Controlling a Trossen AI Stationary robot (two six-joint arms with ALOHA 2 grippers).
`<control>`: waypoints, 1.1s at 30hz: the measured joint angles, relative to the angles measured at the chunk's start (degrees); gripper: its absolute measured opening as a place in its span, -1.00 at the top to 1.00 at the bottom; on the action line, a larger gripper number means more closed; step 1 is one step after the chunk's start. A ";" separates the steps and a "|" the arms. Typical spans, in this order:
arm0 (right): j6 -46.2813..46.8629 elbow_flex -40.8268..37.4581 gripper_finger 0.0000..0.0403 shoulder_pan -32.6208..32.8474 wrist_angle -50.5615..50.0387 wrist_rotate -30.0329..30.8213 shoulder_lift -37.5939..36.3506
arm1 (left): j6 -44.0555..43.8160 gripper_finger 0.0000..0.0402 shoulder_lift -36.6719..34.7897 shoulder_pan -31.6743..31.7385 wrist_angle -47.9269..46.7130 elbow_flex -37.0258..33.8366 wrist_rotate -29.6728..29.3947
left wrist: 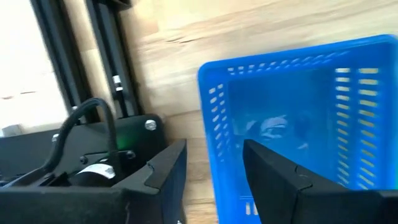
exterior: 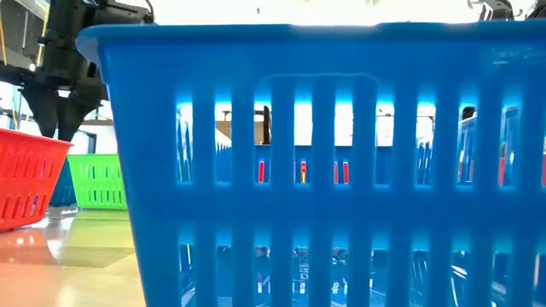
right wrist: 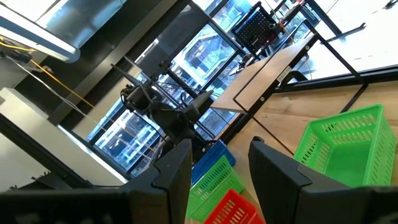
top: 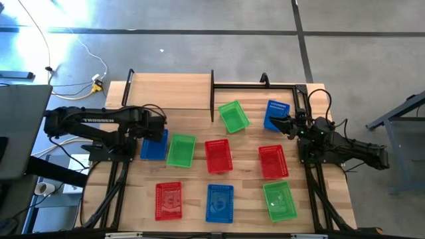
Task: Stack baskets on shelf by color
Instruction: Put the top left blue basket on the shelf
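The front row of the tabletop (top: 199, 226) holds three baskets well apart: a red basket (top: 169, 200) at the left, a blue basket (top: 220, 202) in the middle, and a green basket (top: 279, 200) at the right. In the low view the middle blue basket fills nearly the whole picture. The next row holds a blue basket (top: 154, 146) touching a green basket (top: 180, 151) beside it, then a red basket (top: 218, 156) and another red basket (top: 273, 161). The left gripper (top: 161, 125) hangs over the blue basket of this row; in the left wrist view its fingers (left wrist: 292, 186) stand apart, one finger above the basket's inside and one above the table outside its wall, not clamped on it. Farther back, a tilted green basket (top: 234, 116) sits near the middle, and a blue basket (top: 276, 113) sits to its right. The right gripper (top: 284, 124) is high above this blue basket, fingers apart; it does not touch the basket. At the far left, the shelf (top: 171, 90) carries no baskets.
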 joint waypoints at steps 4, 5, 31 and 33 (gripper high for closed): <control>0.00 0.00 0.28 0.00 0.00 -0.02 0.00 | 1.16 0.27 2.86 0.00 0.04 -0.02 -0.01; 0.02 0.00 0.28 0.00 0.00 -0.02 0.00 | 1.27 0.27 3.66 0.00 0.09 -0.02 -0.16; 0.01 0.00 0.28 -0.02 0.17 -0.46 0.00 | -0.02 0.28 16.96 0.74 3.44 -0.04 1.09; -0.09 0.00 0.28 0.00 0.17 -0.46 0.00 | 0.03 0.28 17.76 0.74 3.73 -0.04 1.09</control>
